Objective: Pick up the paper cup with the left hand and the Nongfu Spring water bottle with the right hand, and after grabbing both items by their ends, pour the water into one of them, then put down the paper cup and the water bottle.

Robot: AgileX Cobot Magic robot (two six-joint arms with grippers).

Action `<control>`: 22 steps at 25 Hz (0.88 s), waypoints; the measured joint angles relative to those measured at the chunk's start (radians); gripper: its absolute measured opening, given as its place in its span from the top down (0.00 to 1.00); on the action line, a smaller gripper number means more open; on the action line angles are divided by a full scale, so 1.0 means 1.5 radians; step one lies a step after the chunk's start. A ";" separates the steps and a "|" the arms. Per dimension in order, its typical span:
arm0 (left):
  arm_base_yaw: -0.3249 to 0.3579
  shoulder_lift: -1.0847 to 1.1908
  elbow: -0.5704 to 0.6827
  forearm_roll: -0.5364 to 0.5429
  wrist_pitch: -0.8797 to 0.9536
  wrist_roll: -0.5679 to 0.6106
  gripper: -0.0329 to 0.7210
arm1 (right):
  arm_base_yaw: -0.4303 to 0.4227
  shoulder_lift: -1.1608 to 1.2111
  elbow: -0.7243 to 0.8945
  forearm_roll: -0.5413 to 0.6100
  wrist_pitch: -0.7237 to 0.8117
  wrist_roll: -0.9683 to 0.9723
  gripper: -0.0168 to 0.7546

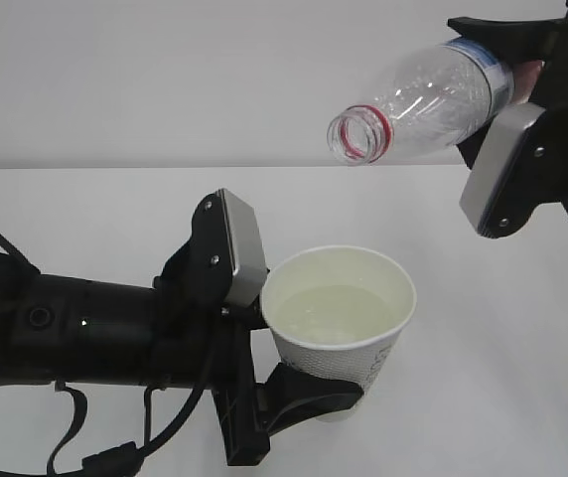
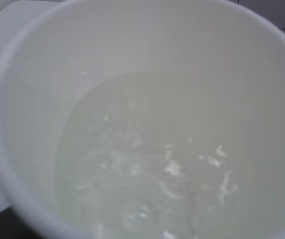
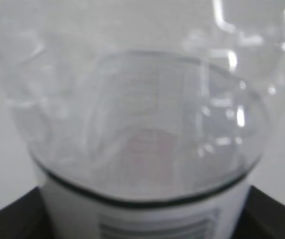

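Observation:
My left gripper (image 1: 326, 396) is shut on the lower part of the white paper cup (image 1: 363, 353), which it holds upright at centre. Clear water (image 1: 336, 310) fills the cup partway, and the left wrist view looks straight down onto this rippled water (image 2: 147, 164) inside the cup's wall (image 2: 182, 45). Above and to the right, my right gripper (image 1: 500, 87) is shut on the labelled end of the Nongfu Spring water bottle (image 1: 428, 99). The bottle is tilted, with its red-ringed open mouth (image 1: 360, 134) pointing down-left above the cup. It looks empty. Black fingers (image 3: 274, 216) flank the bottle (image 3: 147, 124).
A white table (image 1: 522, 328) lies under both arms, with a pale wall (image 1: 165, 70) behind. The left arm's black body and cables (image 1: 85, 328) fill the lower left. The right arm's grey plate (image 1: 502, 179) hangs at the upper right.

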 joint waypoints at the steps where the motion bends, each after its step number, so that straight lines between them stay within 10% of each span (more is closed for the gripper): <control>1: 0.000 0.000 0.000 0.000 0.000 0.000 0.24 | 0.000 0.000 0.000 0.000 0.000 0.009 0.31; 22: 0.000 0.000 0.000 0.000 0.001 0.000 0.24 | 0.000 0.000 0.000 0.012 0.000 0.273 0.35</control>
